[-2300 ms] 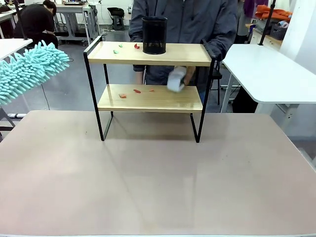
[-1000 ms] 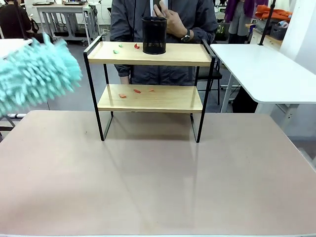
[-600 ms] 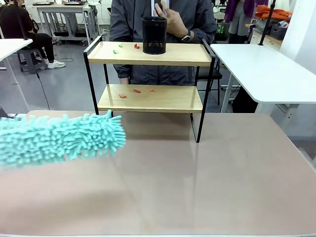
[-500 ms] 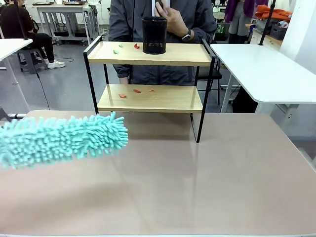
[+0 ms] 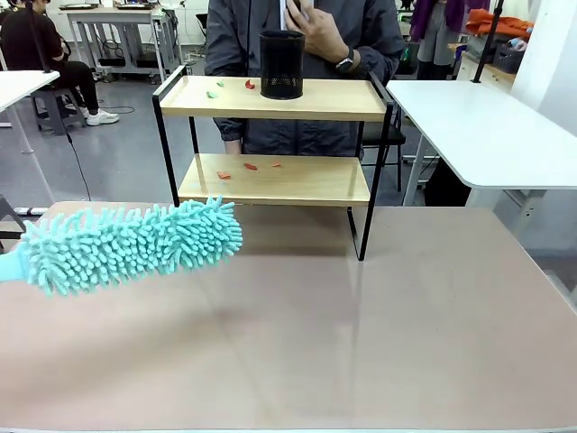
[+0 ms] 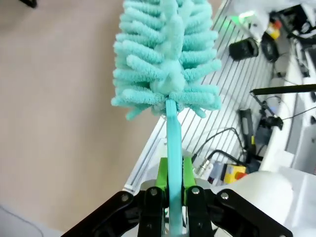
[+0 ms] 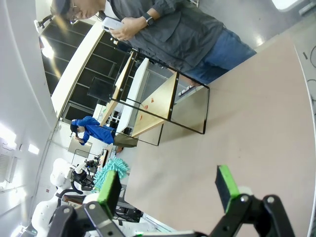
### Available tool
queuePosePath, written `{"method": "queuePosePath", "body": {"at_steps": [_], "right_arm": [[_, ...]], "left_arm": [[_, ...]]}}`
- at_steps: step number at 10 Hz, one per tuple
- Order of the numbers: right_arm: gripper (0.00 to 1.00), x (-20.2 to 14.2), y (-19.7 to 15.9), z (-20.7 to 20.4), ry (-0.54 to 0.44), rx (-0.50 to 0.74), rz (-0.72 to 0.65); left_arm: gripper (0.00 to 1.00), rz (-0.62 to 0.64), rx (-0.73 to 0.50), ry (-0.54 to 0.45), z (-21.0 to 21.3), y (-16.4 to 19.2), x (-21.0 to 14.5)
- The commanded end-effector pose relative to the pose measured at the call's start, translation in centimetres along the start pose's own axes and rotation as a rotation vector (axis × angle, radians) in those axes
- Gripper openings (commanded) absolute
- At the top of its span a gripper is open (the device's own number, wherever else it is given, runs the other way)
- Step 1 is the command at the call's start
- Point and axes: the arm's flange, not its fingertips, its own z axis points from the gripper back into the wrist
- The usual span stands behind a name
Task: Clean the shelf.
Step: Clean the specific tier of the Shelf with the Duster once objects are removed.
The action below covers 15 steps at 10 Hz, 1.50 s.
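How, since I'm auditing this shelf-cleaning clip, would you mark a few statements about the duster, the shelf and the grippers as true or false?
1. The left gripper is shut on the handle of the turquoise duster. True.
2. The duster lies on the lower board of the shelf. False: it is held above the table, in front of the shelf's left front leg.
3. The black mesh cup stands on the top board. True.
4. The right gripper holds a cloth. False: it is open and empty.
5. The red and green scraps lie on the top board alone. False: both boards carry some.
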Motion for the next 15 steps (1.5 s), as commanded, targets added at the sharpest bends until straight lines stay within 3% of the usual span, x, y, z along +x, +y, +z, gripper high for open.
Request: {"method": "queuePosePath", "body": {"at_steps": [1,4,7,10,15], "right_arm": [[1.00,0.3,0.0,-0.1,-0.017,0.021,0.026],[1.00,0.3,0.0,-0.1,-0.017,0.021,0.026],[1.00,0.3,0.0,-0.1,-0.017,0.021,0.026],[1.00,0.3,0.0,-0.1,-0.017,0.021,0.026],[1.00,0.3,0.0,-0.1,-0.017,0.021,0.026]], "left_arm": [[0.12,0.083,0.045,-0.078,-1.1,-0.5,1.3],[0.12,0.151,0.158,-0.141,-3.7,-2.4,4.9],[0.12,0.347,0.286,-0.306,-3.9,-4.7,6.4],[0.12,0.387,0.333,-0.304,-4.0,-5.9,6.2],[0.12,0.499,0.452,-0.313,-7.1,-5.4,9.6]]}}
